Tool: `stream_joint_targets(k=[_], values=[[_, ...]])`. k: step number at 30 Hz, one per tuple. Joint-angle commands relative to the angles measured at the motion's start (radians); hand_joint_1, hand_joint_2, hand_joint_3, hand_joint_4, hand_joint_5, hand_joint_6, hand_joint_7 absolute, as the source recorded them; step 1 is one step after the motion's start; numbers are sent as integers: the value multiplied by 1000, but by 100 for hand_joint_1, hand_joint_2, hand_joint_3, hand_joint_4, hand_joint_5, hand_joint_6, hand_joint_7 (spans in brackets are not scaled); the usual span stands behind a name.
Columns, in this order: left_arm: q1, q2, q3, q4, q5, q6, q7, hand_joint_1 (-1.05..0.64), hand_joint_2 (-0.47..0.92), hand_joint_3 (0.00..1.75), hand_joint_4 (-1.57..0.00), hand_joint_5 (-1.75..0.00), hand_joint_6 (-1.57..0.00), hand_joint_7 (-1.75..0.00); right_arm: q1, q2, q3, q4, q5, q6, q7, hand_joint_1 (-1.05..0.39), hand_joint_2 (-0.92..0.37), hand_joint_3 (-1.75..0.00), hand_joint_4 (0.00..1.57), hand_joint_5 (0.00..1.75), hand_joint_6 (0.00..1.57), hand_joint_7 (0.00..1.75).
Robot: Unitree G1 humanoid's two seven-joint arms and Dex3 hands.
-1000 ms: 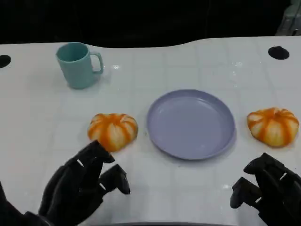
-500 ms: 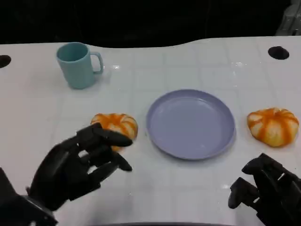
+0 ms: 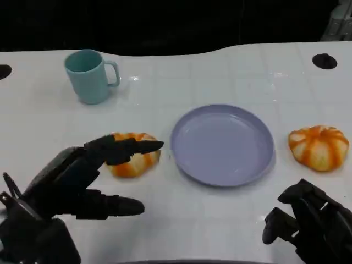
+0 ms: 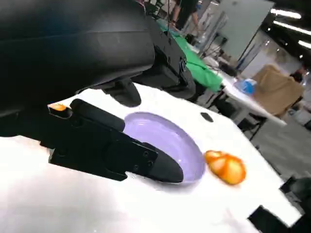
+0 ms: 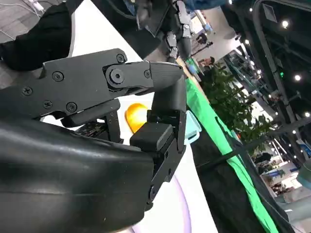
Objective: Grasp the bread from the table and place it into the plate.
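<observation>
The left hand (image 3: 82, 181) has swung from low near the front edge of the bench toward the left bread (image 3: 133, 162). Its fingers have opened out: the upper ones now stretch across the bread's near left side, covering part of it, while another lies flat below, pointing right.

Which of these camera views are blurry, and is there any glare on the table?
Head view: mostly sharp, with small glints on the glossy white table behind the plate. Left wrist view: soft throughout, the near tabletop washed out to white. Right wrist view: the right hand is crisp, the background hazy.
</observation>
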State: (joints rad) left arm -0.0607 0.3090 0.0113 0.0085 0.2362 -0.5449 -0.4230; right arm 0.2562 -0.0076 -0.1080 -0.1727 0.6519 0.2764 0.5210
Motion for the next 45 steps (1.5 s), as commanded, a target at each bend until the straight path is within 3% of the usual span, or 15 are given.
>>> stream_joint_targets(k=[1, 4, 5, 9, 15, 28, 31, 33, 45], values=[[-48, 70, -20, -44, 162, -19, 73, -56, 88, 0, -12, -40, -32, -1, 9, -2, -7, -25, 7, 2, -21, -55, -92, -24, 65, 158, 72, 108], [-66, 90, -40, -64, 254, 5, 107, -53, 86, 0, -10, -36, -29, 0, 12, -6, -4, -32, 0, 2, -29, -56, -92, -23, 66, 157, 74, 106], [-74, 96, -48, -72, 286, 21, 115, -42, 79, 0, -7, -34, -27, 0, 13, -7, -3, -33, -2, 1, -29, -56, -92, -24, 65, 158, 71, 110], [-101, 102, -82, -85, 389, 74, 157, -29, 72, 0, -2, -32, -25, 0, 16, -7, -4, -35, 3, 3, -29, -55, -92, -24, 64, 159, 68, 114], [-134, 103, -136, -100, 507, 160, 194, -24, 70, 0, 0, -20, -19, 0, 16, -4, -4, -34, 1, -3, -29, -55, -92, -27, 64, 160, 69, 114], [-154, 124, -190, -97, 555, 223, 234, -22, 71, 1, 0, -18, -19, 0, 17, -4, -2, -39, 3, 2, -37, -55, -92, -26, 65, 159, 70, 113], [-273, 60, -289, 57, 697, 413, 158, -17, 73, 1, -1, -10, -18, -1, 24, -9, -4, -46, 13, 8, -29, -55, -92, -25, 65, 159, 69, 111], [-308, 42, -322, 105, 721, 473, 152, -16, 74, 1, -1, -8, -19, -1, 26, -11, -4, -50, 12, 10, -31, -56, -92, -25, 65, 159, 69, 111], [-384, 28, -386, 251, 695, 556, 187, -16, 79, 1, -1, -8, -17, 0, 29, -12, -4, -50, 10, 5, -25, -55, -92, -25, 64, 160, 67, 113]])
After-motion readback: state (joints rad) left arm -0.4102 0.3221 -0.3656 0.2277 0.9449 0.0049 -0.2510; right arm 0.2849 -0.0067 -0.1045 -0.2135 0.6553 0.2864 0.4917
